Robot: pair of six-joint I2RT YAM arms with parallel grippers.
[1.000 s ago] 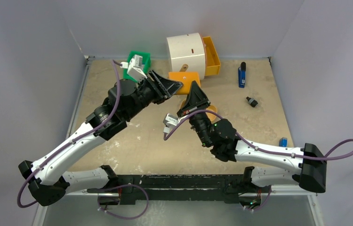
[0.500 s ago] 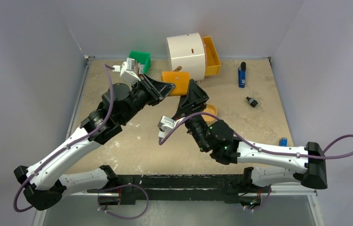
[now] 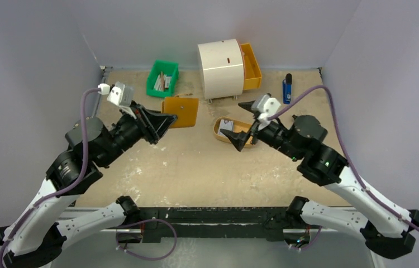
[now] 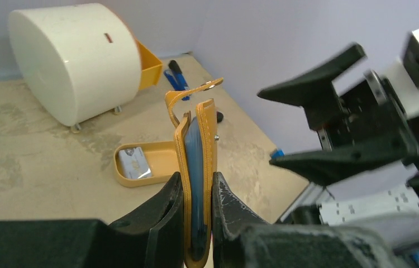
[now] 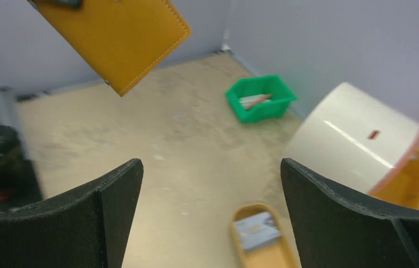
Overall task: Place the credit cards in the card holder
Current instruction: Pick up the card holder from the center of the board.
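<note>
The bench (image 3: 196, 167) carries everything. The largest task piece is the one card holder (image 3: 184, 111), held off the surface at about 10 o'clock from the bench's middle. The left hand (image 4: 197, 184) is nearly closed on the holder's lower edge and pinches both leaves together. The holder stands on edge, mouth up, with a strap curling over the top. It looks light, with stiff faces that flex at the fold. Squeezed this low, the mouth probably gapes only a little, so a card would have to go in edge-first. Whether the blue-grey between the leaves is lining or a card, I cannot tell.

The right hand (image 3: 242, 124) is spread wide and holds nothing. It is poised above the one oval tray (image 3: 216, 131), which lies at 4 o'clock from the holder.

Smallest are the credit cards (image 3: 227, 125). One shows, flat in the tray, and any beneath it are hidden. It should be light, rigid and slick, and awkward to lift while flat. It is best pinched across its long edges or tipped up against the tray wall.
</note>
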